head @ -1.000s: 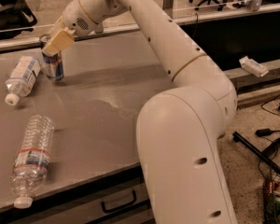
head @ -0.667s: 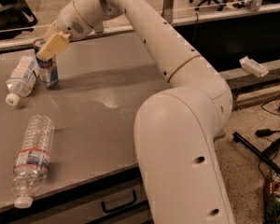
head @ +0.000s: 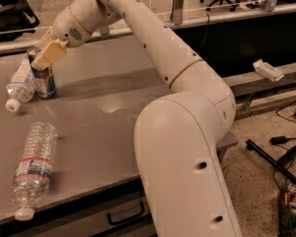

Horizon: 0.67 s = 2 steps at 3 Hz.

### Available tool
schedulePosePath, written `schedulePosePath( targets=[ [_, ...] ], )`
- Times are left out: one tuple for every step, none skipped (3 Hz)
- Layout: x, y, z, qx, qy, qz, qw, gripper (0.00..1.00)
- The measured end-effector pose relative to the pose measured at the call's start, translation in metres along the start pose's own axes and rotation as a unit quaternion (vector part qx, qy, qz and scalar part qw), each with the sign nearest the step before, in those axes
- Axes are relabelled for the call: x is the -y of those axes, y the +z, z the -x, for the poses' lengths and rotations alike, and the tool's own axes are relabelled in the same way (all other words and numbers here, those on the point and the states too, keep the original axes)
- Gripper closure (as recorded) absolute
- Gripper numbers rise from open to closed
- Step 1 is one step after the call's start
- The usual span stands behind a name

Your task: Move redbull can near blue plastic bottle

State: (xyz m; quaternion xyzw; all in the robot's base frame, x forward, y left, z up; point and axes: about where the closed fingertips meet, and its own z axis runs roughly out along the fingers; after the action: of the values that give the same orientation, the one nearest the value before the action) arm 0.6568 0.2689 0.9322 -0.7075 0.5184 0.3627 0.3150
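Note:
The redbull can [head: 44, 80] stands upright on the grey table [head: 118, 88] at the far left. My gripper [head: 40, 58] reaches in from the upper right and is opening around the can's top, with one tan finger [head: 49, 54] in front of it. The blue plastic bottle [head: 19, 85] lies on its side right against the can's left side, with its white cap [head: 12, 105] pointing to the front left.
A longer ribbed clear bottle [head: 33, 167] with a red-banded label lies near the table's front left edge. My white arm [head: 187, 132] spans the table's right half. A white object [head: 268, 70] rests on a ledge at right. Cables and stands lie on the floor.
My gripper has moved left with the redbull can, and the can now stands against the blue plastic bottle. Both bottles lie where they were.

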Motion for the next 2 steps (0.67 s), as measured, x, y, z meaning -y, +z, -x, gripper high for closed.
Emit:
schedulePosePath(
  targets=[
    [-0.0039,0.0074,0.0008,-0.008,-0.003,0.013,0.9999,0.13],
    [-0.0059,0.0105,0.0021,-0.011,-0.008,0.022,0.9997,0.0]
  ],
)
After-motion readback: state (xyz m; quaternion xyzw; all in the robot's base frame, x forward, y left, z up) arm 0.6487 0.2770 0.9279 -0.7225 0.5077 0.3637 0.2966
